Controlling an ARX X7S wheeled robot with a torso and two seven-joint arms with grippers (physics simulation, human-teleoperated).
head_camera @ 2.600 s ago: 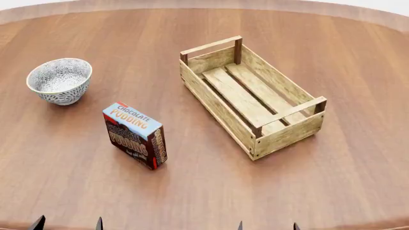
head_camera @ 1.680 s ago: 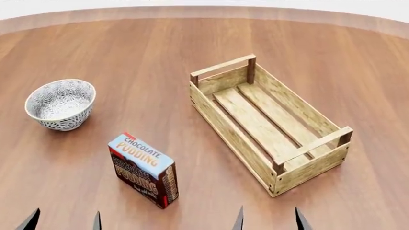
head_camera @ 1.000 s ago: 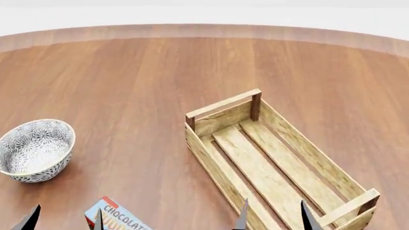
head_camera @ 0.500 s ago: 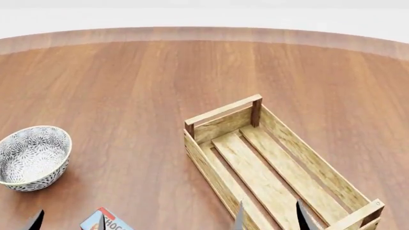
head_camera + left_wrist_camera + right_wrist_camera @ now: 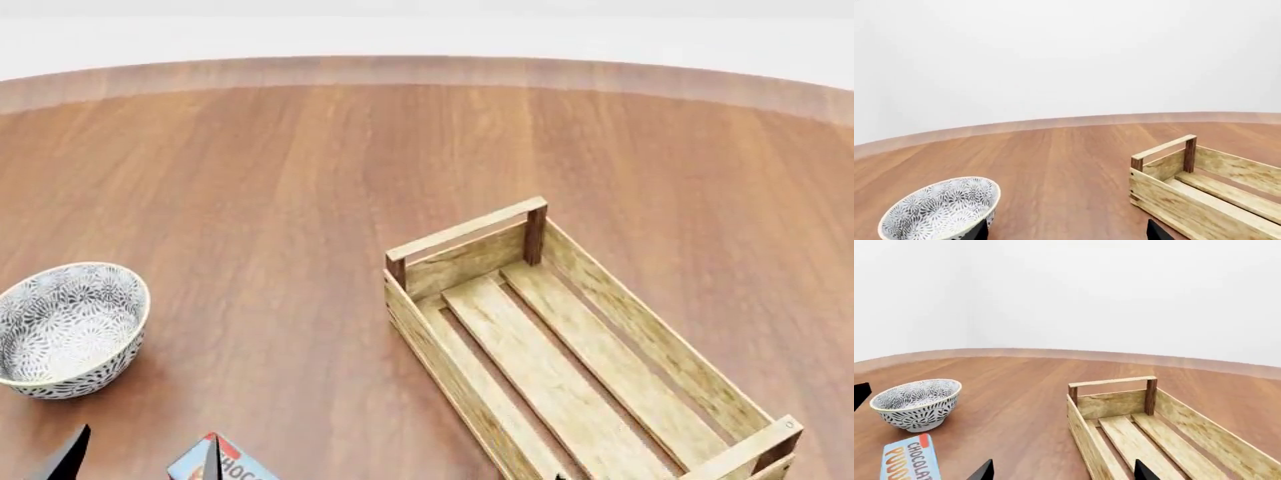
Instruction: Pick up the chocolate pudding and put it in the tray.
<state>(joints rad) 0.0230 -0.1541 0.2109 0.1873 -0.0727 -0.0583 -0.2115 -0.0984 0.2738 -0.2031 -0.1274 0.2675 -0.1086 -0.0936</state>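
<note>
Left gripper (image 5: 140,458): jaws spread wide, empty, low at the near table edge. Right gripper (image 5: 1062,471): likewise parted, empty. Chocolate pudding (image 5: 220,462): upright carton just beside the left fingertips, near the patterned bowl (image 5: 64,328). Tray (image 5: 574,345): empty, well apart. Advice: straddle the carton squarely, close gently, avoid tipping it.

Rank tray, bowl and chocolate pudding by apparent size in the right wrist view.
1. tray, by far the largest, though cut off by the frame.
2. bowl.
3. chocolate pudding, which looks smallest, but only part of its top shows at the frame edge and it sits nearest the camera, so this rank is unsure.
</note>
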